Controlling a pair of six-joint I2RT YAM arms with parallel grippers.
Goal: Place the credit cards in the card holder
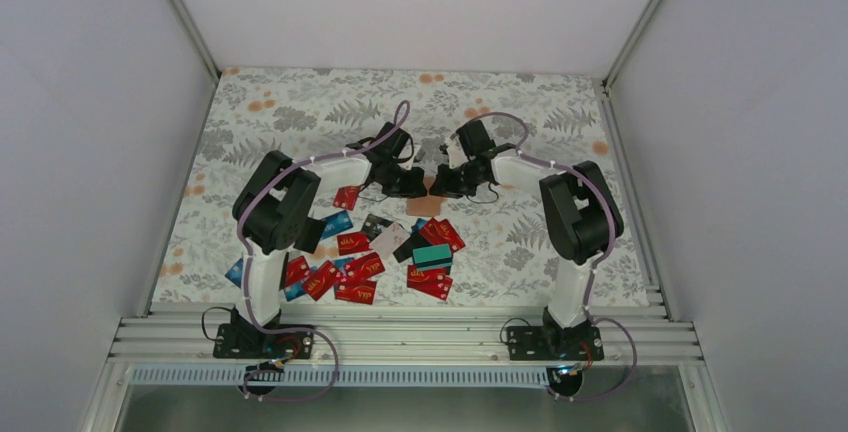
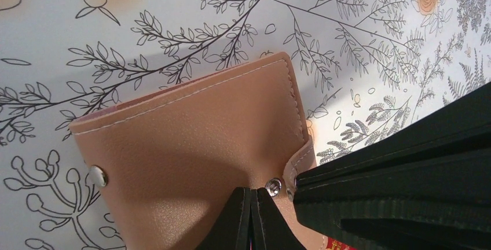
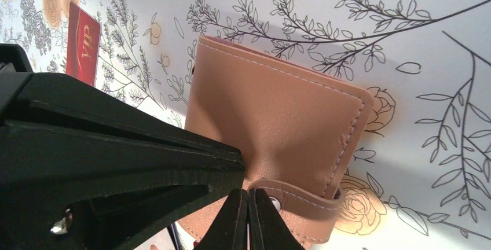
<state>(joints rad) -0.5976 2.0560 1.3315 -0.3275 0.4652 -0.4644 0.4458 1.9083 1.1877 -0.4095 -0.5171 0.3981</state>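
The card holder (image 1: 424,209), a tan folded wallet (image 2: 197,140) with metal snaps, lies closed on the floral table between both arms. My left gripper (image 2: 253,195) is shut, its tips pressing on the holder's cover beside a snap. My right gripper (image 3: 248,195) is also shut, its tips at the end of the holder's strap (image 3: 301,199); whether the strap is pinched I cannot tell. The two grippers meet tip to tip over the holder (image 3: 278,117). The credit cards (image 1: 355,272), mostly red, lie scattered nearer the arm bases, with a teal one (image 1: 432,255) and a pale one (image 1: 388,241).
One red card (image 1: 347,197) marked VIP (image 3: 83,44) lies apart, just left of the holder under the left arm. White walls enclose the table on three sides. A metal rail (image 1: 400,337) runs along the near edge.
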